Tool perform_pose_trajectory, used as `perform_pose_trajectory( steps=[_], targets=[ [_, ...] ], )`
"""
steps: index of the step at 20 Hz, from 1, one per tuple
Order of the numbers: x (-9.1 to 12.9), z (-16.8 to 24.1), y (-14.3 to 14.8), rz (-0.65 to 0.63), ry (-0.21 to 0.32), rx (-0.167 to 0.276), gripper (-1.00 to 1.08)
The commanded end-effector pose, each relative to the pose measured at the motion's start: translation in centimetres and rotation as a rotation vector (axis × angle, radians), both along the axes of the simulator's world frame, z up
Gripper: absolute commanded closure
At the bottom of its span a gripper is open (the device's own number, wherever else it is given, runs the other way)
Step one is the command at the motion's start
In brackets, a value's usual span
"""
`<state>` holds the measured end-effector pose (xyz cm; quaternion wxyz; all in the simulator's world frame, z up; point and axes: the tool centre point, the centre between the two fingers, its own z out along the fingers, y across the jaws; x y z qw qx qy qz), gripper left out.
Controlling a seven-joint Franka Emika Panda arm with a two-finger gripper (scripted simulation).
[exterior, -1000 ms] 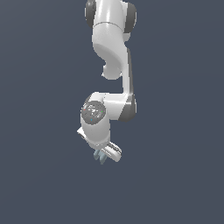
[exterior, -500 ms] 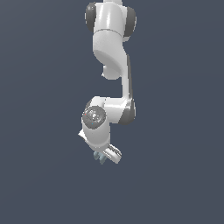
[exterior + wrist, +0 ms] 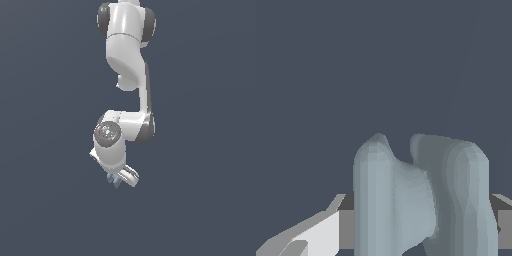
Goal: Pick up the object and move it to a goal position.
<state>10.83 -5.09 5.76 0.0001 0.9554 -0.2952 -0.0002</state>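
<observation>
Pale grey-blue, that's the colour of the object (image 3: 421,200). In the wrist view it fills the lower middle of the frame: two fat upright bars w/ a bridge joining them, like a letter H. It sits right up close to the camera, betw. the grey fingers (image 3: 346,225) that poke out on both sides of it. So the tool looks clenched on the object, holding it by its sides.

In the exterior view the object (image 3: 113,180) is only a tiny pale speck, lower middle of the frame, just under the tool (image 3: 118,179). Too small there to see its shape. The tool hangs at the bottom end of the white arm (image 3: 127,75), which comes down from the top of the frame and bends at a round joint in the middle. All around is plain dark blue-grey. No tabletop shows in either pic, and no goal mark shows either, so I can't tell where the goal is.

Step in hand, I think: lift the object and carry it to the goal. It looks gripped but not lifted yet, approx. halfway thru the task.

To do it well:
- keep the squeeze firm, the piece is fairly wide and could slip out
- move slow and smooth, no jerks
- keep the tool at the same tilt so the H doesn't twist in the fingers
- don't let go until it's at the goal
</observation>
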Motion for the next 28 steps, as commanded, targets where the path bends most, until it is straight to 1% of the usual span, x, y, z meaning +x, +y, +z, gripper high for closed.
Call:
perform_pose_trajectory(
  steps=[1, 6, 11, 14, 23, 28],
  targets=[
    [0.0, 0.0, 0.0, 0.0, 0.0, 0.0, 1.08],
    [-0.4, 0.1, 0.7, 0.0, 0.0, 0.0, 1.08],
    [-1.3, 0.2, 2.5, 0.0, 0.0, 0.0, 1.08],
    [-2.1, 0.3, 4.3, 0.0, 0.0, 0.0, 1.08],
    [-5.4, 0.7, 11.4, 0.001, 0.0, 0.0, 1.08],
    [-6.6, 0.9, 14.1, 0.001, 0.0, 0.0, 1.08]
  ],
)
